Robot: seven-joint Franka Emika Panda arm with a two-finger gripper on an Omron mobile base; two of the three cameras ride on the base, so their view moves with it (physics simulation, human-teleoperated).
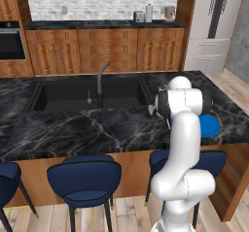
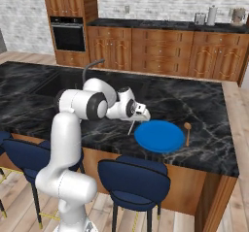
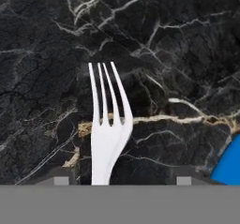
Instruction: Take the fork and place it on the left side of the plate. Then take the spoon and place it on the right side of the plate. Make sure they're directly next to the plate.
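your end effector [image 2: 141, 113] stands parted over the fork [image 3: 108, 124], which lies on the counter [image 2: 194, 100] just left of the plate [image 2: 159, 135] at mid-frame. lifting carelessly could nudge it away; the spoon [image 2: 187, 132] remains.

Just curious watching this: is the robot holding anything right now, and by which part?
Nothing, it seems: the gripper is open, and the fork lies between its tips, touching neither.

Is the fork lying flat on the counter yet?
Cannot tell. The fork shows tines-up in the hand view and slants beside the plate under the gripper.
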